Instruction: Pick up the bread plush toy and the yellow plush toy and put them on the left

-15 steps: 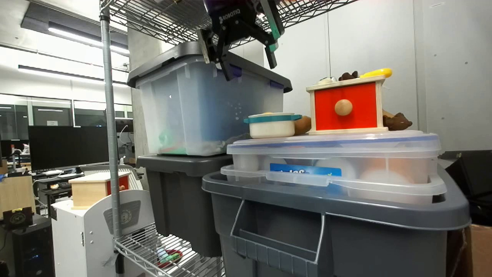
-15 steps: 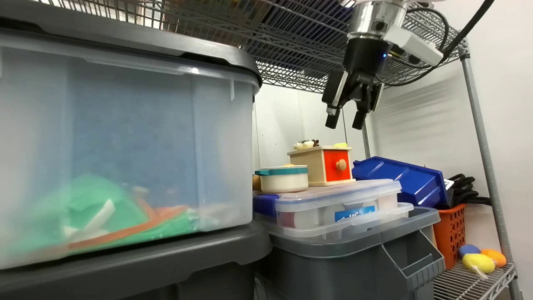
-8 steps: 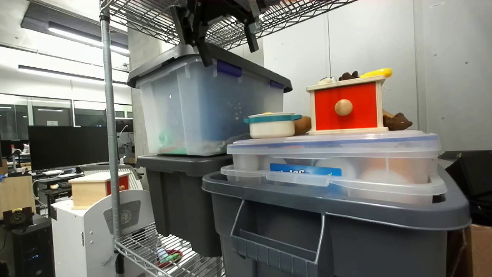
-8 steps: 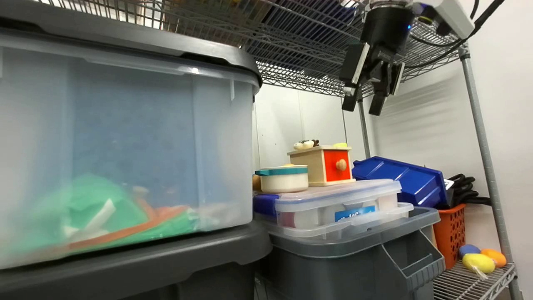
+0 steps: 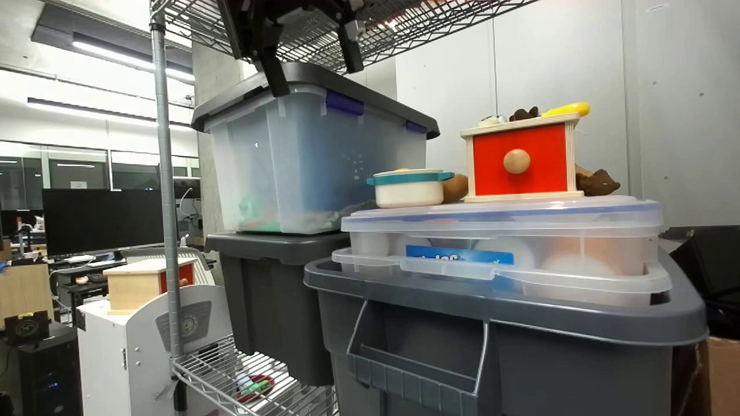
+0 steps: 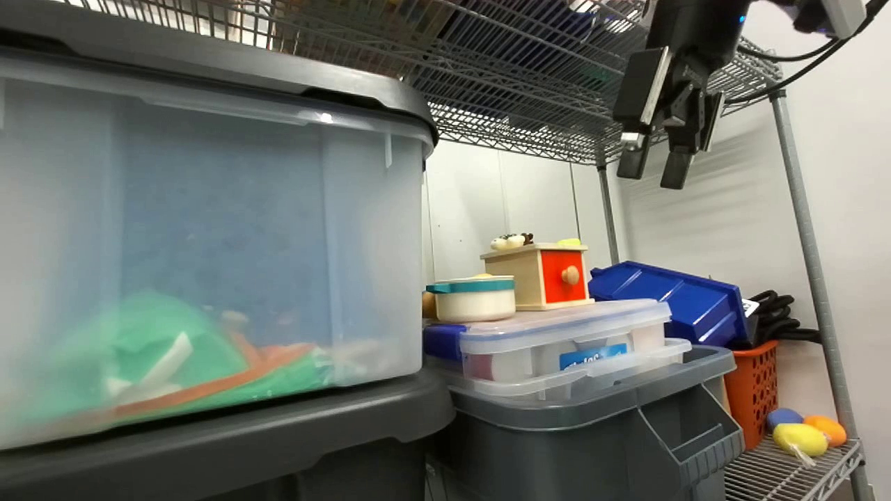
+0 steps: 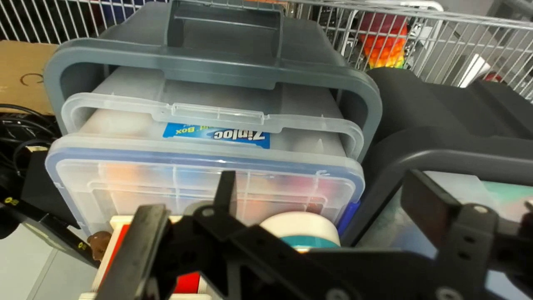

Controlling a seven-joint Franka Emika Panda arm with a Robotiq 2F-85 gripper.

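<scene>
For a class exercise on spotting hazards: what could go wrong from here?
The open gripper might bump the upper wire shelf, which it overlaps in both exterior views.
A nudge could topple the yellow object that seems to jut past the edge of the red-fronted box.
The pot could tip during a reach for the brown object it partly hides.

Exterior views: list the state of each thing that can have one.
Hand: open, empty
Ziploc container: lidded
Red-drawer box atop it: drawer shut
Teal-rimmed pot: upright; unclear whether covered
Tall clear tub: lidded
Blue bin: tilted
Orange basket: upright
Monitor: screen dark
Ceiling lights: on
</scene>
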